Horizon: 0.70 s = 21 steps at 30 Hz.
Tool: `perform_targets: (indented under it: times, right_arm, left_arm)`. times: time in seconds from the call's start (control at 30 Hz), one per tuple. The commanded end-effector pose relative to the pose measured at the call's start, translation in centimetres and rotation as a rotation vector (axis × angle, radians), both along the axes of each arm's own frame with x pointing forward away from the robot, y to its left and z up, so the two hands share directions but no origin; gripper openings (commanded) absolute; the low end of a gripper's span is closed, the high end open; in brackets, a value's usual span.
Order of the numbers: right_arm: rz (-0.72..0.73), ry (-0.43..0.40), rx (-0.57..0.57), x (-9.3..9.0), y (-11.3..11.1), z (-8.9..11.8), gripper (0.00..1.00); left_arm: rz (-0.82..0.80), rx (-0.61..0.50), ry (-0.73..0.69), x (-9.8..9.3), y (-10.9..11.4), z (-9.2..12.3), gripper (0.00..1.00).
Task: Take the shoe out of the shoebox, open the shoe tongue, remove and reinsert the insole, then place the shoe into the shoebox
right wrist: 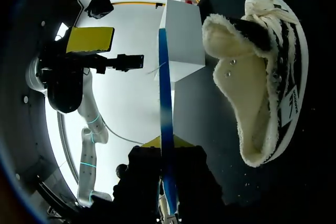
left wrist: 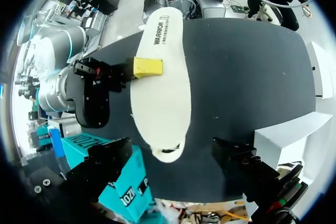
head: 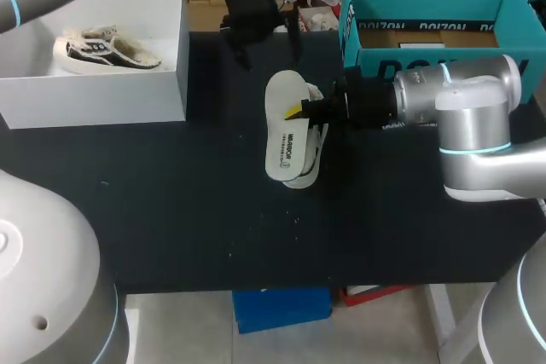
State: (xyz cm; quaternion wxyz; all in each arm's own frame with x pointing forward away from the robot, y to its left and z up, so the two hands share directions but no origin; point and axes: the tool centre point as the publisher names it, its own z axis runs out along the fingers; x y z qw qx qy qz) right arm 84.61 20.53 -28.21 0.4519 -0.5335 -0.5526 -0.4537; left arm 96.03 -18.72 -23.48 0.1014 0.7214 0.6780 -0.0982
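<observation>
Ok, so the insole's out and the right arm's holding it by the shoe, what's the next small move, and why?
Probably bring the left fingers to the free end of the insole to take hold of it. The right fingers pinch the insole, fully out, and the shoe lies just beside it with its fleecy opening exposed. The left fingers are open nearby, free to grip the insole.

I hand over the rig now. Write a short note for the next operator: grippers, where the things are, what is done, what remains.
Left gripper: open, empty, hovering beyond the shoe.
Right gripper: shut on the insole, holding it over the shoe.
Shoe: on the black table, mouth wide open. A second shoe lies in the white shoebox.
Done: shoe taken out, insole removed.
Left: reinsert the insole, put the shoe into the shoebox.
</observation>
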Motion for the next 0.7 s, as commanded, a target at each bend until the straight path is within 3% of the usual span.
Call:
perform_targets:
  times: [0.03, 0.3, 0.7]
  right_arm:
    - [-0.003, 0.001, -0.003, 0.0, 0.2, 0.0, 0.00]
    - [-0.003, 0.001, -0.003, 0.0, 0.2, 0.0, 0.00]
    - [-0.003, 0.001, -0.003, 0.0, 0.2, 0.0, 0.00]
  left_arm:
    - [-0.001, 0.011, -0.007, 0.6, -0.4, 0.3, 1.00]
    - [-0.013, 0.007, -0.022, -1.0, -1.3, 1.1, 1.00]
    - [-0.026, -0.003, -0.019, -7.5, -2.1, 1.1, 1.00]
